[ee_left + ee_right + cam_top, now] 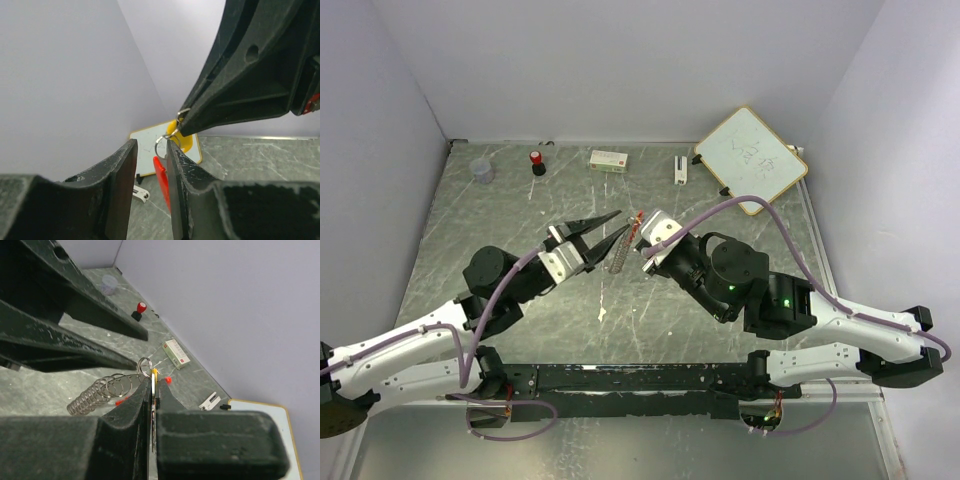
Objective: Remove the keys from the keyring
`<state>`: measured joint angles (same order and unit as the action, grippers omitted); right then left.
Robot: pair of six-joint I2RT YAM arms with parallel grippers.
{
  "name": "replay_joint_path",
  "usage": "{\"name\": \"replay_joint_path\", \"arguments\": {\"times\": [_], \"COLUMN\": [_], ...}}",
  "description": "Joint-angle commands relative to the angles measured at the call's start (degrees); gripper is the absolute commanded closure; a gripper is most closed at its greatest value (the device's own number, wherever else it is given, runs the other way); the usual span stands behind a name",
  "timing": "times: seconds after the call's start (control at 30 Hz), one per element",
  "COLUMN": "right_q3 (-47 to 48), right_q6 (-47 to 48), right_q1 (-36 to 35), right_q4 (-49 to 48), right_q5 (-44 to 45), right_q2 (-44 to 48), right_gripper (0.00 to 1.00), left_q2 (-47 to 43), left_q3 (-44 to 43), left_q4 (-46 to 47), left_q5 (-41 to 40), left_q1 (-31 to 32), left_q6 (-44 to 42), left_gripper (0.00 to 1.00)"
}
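Keyring point(145, 367) hangs mid-air over worktop point(480, 220) centre. Left gripper point(620, 222): jaws parted, empty, beside red key point(160, 175). Right gripper point(153, 380): jaws clamped on yellow-headed key point(186, 142). Step: reaching in. Next: pinch red key, work it off loop.

Grey-green marbled table point(650, 330). Along its far edge, left to right: clear cup point(481, 170), red-handled stamp point(537, 162), small box point(608, 159), white clip point(680, 168), whiteboard point(751, 159).
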<state>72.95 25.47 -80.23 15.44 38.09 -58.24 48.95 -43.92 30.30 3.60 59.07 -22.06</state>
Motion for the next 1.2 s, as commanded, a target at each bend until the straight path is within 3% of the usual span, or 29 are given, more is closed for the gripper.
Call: {"name": "replay_joint_path", "arguments": {"times": [0.0,1.17], "right_q3": [0.4,-1.0], "right_q6": [-0.4,0.2], "right_q1": [-0.2,-0.2], "right_q4": [-0.9,-1.7], "right_q5": [-0.4,-3.3], "right_q2": [0.6,2.4], "right_gripper": [1.00,1.00], "left_q2": [1.0,2.9], "left_q3": [-0.5,-0.9], "left_q4": [2.0,0.1], "left_q5": [3.3,1.0], "left_q1": [-0.3,-0.3], "left_q6": [0.7,-1.6], "left_gripper": [0.59,0.65]}}
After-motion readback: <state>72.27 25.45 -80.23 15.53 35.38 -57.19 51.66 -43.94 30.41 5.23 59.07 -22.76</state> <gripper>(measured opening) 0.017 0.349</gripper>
